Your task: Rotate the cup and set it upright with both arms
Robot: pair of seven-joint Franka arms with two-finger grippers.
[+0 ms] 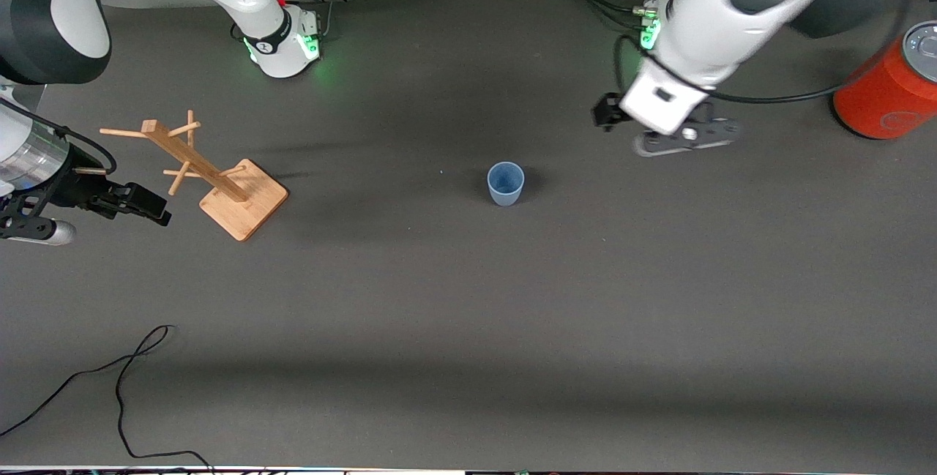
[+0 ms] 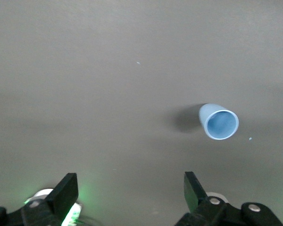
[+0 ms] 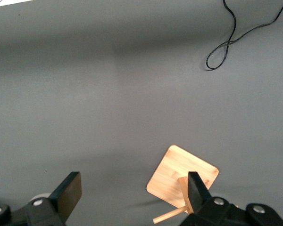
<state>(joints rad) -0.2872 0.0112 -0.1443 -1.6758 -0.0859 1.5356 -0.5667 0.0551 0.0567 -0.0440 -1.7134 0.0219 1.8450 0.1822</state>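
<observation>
The small pale-blue cup (image 1: pixel 505 184) stands upright on the grey table, mouth up, near the middle. It also shows in the left wrist view (image 2: pixel 219 122). My left gripper (image 1: pixel 605 113) hangs over bare table between the cup and the orange-red can, apart from the cup. Its fingers are open and empty in the left wrist view (image 2: pixel 129 188). My right gripper (image 1: pixel 150 204) is over the table beside the wooden rack, at the right arm's end. It is open and empty in the right wrist view (image 3: pixel 132 188).
A wooden peg rack (image 1: pixel 219 175) on a square base (image 3: pixel 181 176) stands toward the right arm's end. An orange-red can with a grey lid (image 1: pixel 889 87) stands at the left arm's end. A black cable (image 1: pixel 124 380) lies near the front edge.
</observation>
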